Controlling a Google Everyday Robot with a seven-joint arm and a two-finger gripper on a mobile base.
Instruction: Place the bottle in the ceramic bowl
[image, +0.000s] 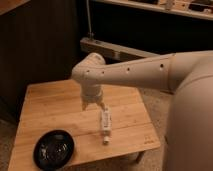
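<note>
The bottle (105, 122) is small, slim and white, and lies on its side on the wooden table (55, 107), cap end toward the front edge. The ceramic bowl (53, 148) is round, glossy and black; it sits at the table's front left corner with nothing in it. My gripper (93, 105) hangs from the white arm over the middle of the table, just behind and left of the bottle's far end. It is open and holds nothing. The bowl is well to the gripper's front left.
The table is small, with floor showing around its front and right edges. A dark wall and a metal rail (112, 49) stand behind it. My white arm and body (190, 110) fill the right side of the view.
</note>
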